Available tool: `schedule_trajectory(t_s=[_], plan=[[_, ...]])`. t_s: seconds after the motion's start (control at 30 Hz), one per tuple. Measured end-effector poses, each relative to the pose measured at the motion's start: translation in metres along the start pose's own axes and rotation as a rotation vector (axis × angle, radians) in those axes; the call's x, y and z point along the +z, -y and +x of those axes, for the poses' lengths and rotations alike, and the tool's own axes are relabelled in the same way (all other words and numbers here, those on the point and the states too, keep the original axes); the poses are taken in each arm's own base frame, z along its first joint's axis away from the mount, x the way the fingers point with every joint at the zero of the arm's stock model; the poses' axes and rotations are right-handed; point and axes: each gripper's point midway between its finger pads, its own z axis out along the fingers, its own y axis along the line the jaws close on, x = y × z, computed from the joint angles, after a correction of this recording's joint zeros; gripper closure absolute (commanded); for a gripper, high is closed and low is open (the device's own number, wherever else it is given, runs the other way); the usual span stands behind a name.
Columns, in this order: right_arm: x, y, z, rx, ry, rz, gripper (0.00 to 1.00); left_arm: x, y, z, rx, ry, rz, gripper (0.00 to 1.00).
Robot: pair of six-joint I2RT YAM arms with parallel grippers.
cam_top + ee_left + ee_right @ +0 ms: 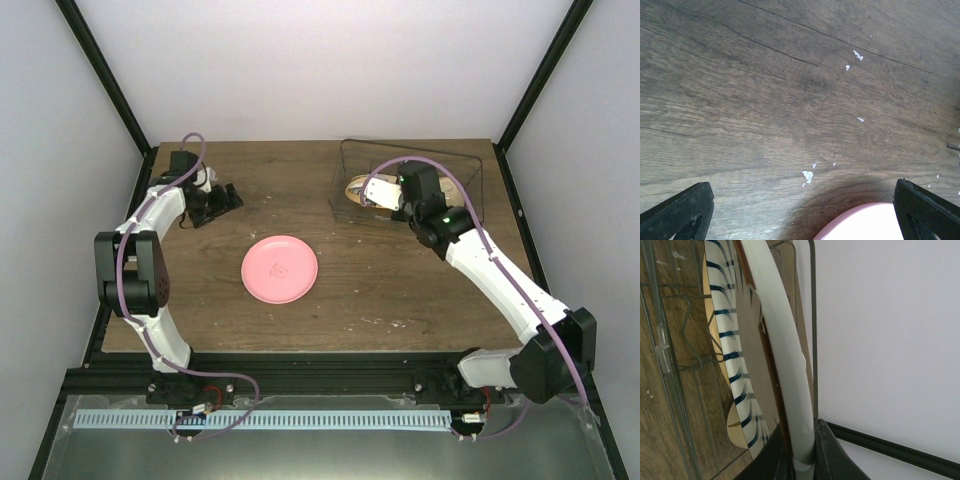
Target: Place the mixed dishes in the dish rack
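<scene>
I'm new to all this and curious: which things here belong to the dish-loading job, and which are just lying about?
Job: dish rack, pink plate, striped plate, yellow plate, pale dish pinched by the right gripper.
Lying about: white crumbs on the table.

Top view: high at near side, facing down, whole table [400,290]. Left wrist: close over wood, shares pink plate [860,225]. Right wrist: close inside dish rack [813,330].

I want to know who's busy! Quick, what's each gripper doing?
Left gripper: open, holding nothing.
Right gripper: shut on the white plate by its rim, in the rack.
</scene>
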Motion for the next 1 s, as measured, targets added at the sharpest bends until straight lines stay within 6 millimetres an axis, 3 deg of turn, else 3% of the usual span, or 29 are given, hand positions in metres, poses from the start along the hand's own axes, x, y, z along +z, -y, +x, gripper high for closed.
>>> schedule_trajectory(t_s=[0.6, 0.8, 1.0], plan=[[0.027, -0.015, -0.005, -0.013, -0.013, -0.026, 0.99, 0.003, 0.002, -0.01, 0.003, -0.001, -0.001, 0.0], [0.034, -0.023, -0.007, -0.02, -0.015, -0.048, 0.92, 0.006, 0.003, -0.015, 0.002, -0.002, -0.001, 0.0], [0.036, -0.024, -0.006, -0.015, -0.014, -0.053, 0.91, 0.013, 0.0, -0.015, -0.003, -0.015, -0.005, 0.0]])
